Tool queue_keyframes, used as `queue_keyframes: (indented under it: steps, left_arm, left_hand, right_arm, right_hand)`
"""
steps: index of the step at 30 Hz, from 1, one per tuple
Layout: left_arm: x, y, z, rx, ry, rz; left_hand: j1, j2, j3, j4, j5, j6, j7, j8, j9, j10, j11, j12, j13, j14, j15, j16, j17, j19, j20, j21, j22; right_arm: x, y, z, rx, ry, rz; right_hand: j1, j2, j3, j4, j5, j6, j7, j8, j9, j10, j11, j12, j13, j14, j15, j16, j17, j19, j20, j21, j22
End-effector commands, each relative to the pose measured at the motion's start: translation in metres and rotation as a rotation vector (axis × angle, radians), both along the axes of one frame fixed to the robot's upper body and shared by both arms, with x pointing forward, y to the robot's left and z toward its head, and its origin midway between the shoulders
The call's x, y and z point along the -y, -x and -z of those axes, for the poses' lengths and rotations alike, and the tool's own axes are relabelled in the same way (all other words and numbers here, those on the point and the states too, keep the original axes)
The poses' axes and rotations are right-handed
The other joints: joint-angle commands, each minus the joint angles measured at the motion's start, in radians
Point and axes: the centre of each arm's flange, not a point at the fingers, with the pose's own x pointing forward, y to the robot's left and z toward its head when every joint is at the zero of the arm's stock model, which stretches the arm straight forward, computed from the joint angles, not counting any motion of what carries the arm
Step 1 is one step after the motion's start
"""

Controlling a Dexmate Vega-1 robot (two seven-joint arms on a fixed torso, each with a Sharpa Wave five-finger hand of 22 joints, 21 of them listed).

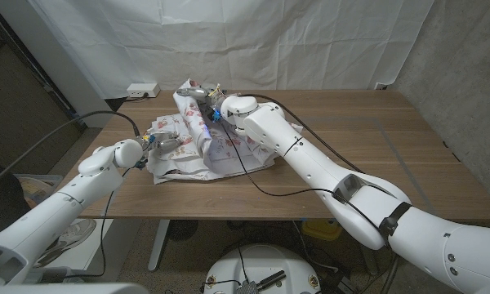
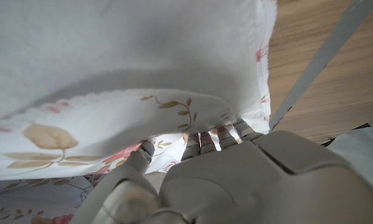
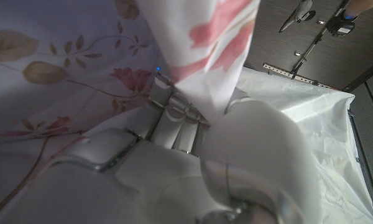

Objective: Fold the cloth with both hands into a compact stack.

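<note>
Right arm: my long white arm reaches from close by me out across the wooden table (image 1: 376,139) to the cloth
Right hand (image 1: 215,109): it pinches a piece of the cloth and holds it up off the table; in the right wrist view the cloth comes out from between my fingers (image 3: 174,109)
Left hand (image 1: 157,144): it is at the near left edge of the cloth, with my fingers (image 2: 202,142) tucked under a flap; it is open and does not grip that edge
Cloth (image 1: 198,151): white with red flowers and brown leaves; it lies in a bumpy heap between my two hands, with one part pulled up at the far side by my right hand
How far along: I think the fold is only partly made, since the cloth is bunched and not yet a neat stack
What could go wrong: the raised piece is thin in my fingers, so it may slip out if I pull fast
Also: since my left hand does not grip the edge, the whole cloth may slide along instead of folding
Also: the bumps may get folded in, and then the stack will be lumpy and lean over
</note>
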Motion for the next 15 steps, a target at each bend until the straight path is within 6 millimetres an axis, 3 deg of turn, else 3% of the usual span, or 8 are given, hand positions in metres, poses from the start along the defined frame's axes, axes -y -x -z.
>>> queue_keyframes:
  steps: [1,15]
  left_arm:
    - [-0.002,-0.002,0.004,-0.007,0.012,-0.002]
    - [-0.003,-0.004,0.004,-0.002,0.021,0.006]
  left_hand:
    - [0.001,0.106,-0.003,-0.001,0.007,0.004,-0.004,0.005,0.003,0.000,-0.001,0.006,0.000,0.000,-0.005,0.010,0.001,-0.005,-0.007,0.005,0.005]
    - [0.001,0.106,-0.003,-0.001,0.008,0.001,-0.003,0.004,0.002,-0.001,-0.003,0.006,0.000,-0.001,-0.006,0.010,0.001,-0.004,-0.007,0.005,0.005]
  right_arm:
    - [-0.025,-0.001,0.002,-0.011,0.000,-0.058]
    - [-0.044,-0.022,-0.020,0.059,-0.083,-0.127]
  right_hand:
    - [-0.007,0.008,0.012,0.002,0.004,0.023,0.028,0.000,0.005,-0.009,0.008,-0.011,-0.012,-0.014,-0.001,-0.017,-0.014,-0.003,-0.071,-0.014,0.002]
    - [-0.024,0.005,0.029,0.021,0.004,-0.006,0.017,-0.011,0.001,-0.044,0.014,-0.045,-0.051,-0.053,0.005,-0.072,-0.059,-0.030,-0.081,-0.059,0.002]
